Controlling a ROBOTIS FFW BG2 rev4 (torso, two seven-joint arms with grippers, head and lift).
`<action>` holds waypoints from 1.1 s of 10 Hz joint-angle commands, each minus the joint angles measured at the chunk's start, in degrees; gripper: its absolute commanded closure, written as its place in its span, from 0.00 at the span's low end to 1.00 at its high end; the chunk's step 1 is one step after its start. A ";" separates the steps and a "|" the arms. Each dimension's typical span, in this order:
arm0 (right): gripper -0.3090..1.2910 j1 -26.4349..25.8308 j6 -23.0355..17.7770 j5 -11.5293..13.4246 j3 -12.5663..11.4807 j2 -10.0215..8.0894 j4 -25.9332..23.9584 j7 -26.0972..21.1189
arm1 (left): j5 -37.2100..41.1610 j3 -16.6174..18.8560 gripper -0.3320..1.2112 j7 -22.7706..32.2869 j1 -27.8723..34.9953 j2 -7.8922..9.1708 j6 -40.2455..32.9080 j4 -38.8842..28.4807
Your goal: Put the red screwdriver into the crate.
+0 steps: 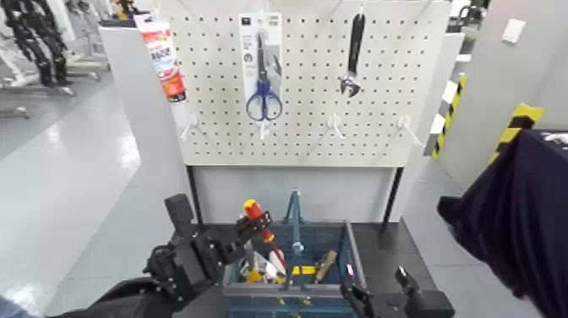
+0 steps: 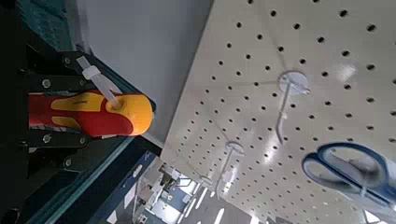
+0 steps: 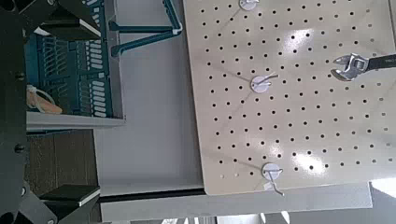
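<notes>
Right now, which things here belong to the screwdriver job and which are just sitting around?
Part of the job:
- red screwdriver, held in the left gripper at the crate's left end
- crate, tools already inside

Just about:
- blue-handled scissors on the pegboard
- adjustable wrench hanging there
- right gripper, idle by the crate's right end

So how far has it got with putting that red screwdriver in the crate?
Partway. The pick-up looks done: the left gripper is shut on the red screwdriver, holding it up at the left end of the crate. Left to do: lower it inside and let go. The right gripper waits low at the crate's right side.
</notes>
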 commanded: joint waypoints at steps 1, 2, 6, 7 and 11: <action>0.28 0.00 -0.23 -0.17 0.01 0.00 0.12 0.01 | 1.33 -1.10 0.98 1.45 -0.47 -0.23 2.34 1.20; 0.28 0.00 -0.23 -0.17 0.01 0.00 0.21 0.01 | 1.77 -1.10 0.98 2.07 -0.56 -0.23 3.49 1.20; 0.28 0.00 -0.32 -0.34 0.01 0.09 0.38 0.01 | 3.79 -0.84 0.98 4.70 -0.30 -0.40 7.09 1.64; 0.28 0.00 -0.32 -0.52 0.01 0.09 0.38 0.01 | 3.88 -0.66 0.93 5.05 -0.30 -0.40 7.88 1.64; 0.28 0.09 -0.32 -0.70 -0.07 0.18 0.38 0.19 | 4.85 1.19 0.24 8.22 0.49 -0.32 9.38 0.24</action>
